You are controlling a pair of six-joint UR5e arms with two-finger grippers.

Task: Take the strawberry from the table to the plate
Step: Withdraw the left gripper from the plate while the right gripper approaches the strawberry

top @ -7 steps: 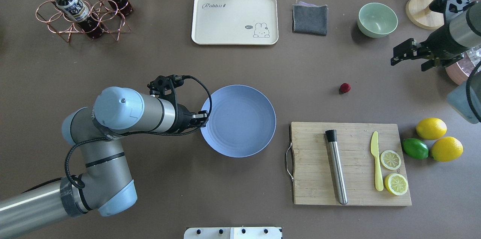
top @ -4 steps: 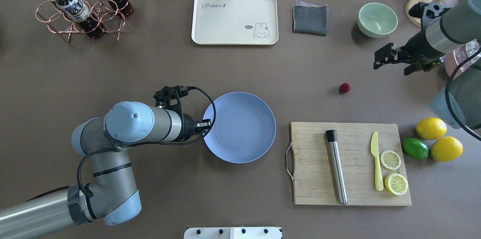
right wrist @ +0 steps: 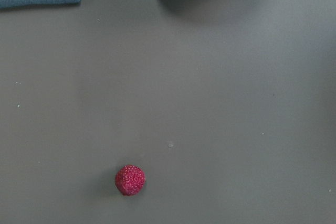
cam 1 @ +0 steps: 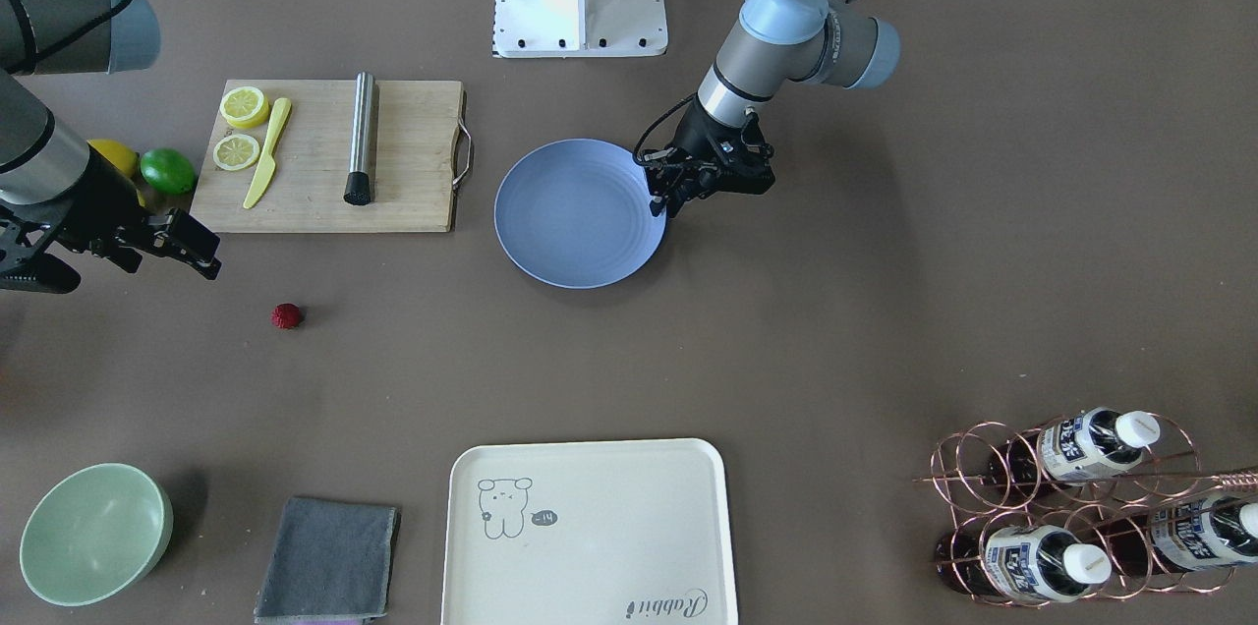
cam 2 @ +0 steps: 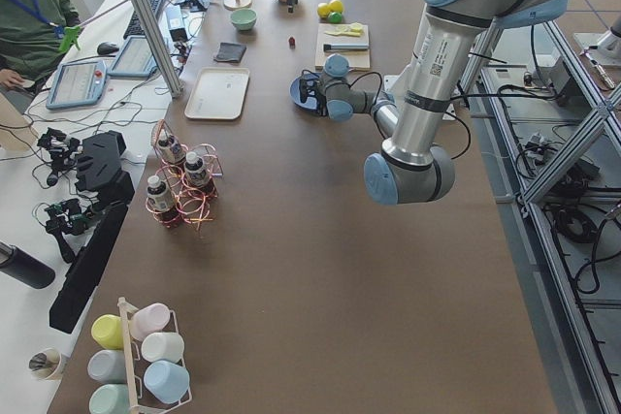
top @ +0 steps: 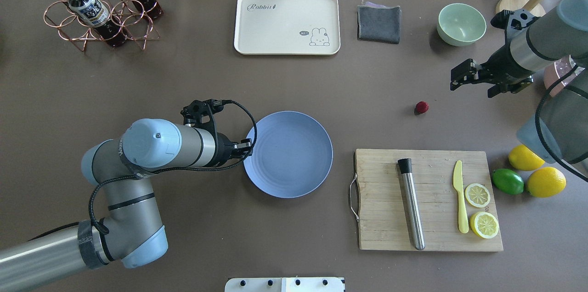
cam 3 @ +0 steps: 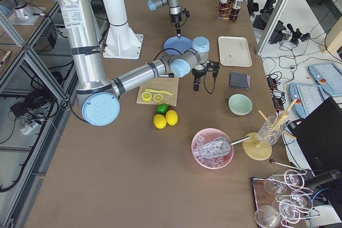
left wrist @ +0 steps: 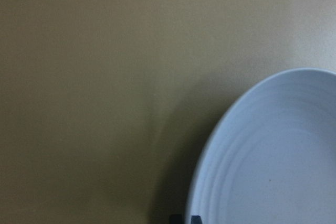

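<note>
The strawberry point(top: 421, 107) point(cam 1: 287, 315) is a small dark red berry lying alone on the brown table point(top: 367, 99), and it shows low in the right wrist view point(right wrist: 129, 180). My right gripper point(top: 473, 85) point(cam 1: 118, 263) hangs open above the table, to the right of the berry and apart from it. The blue-grey plate point(top: 294, 163) point(cam 1: 570, 222) point(left wrist: 273, 156) sits mid-table with nothing on it. My left gripper point(top: 245, 147) point(cam 1: 660, 200) is opening at the plate's left rim.
A wooden cutting board point(top: 381, 200) with a steel muddler point(top: 411, 204), yellow knife point(top: 459, 195) and lemon slices lies right of the plate. Lemons point(top: 527, 156) and a lime point(top: 507, 181) sit beside it. Green bowl point(top: 460, 23), grey cloth point(top: 379, 23), cream tray point(top: 287, 23) and bottle rack point(top: 98, 7) line the far side.
My right gripper has swung left and slightly down the view, closer to the strawberry. The left arm shifted and the plate moved a little to the left with it.
</note>
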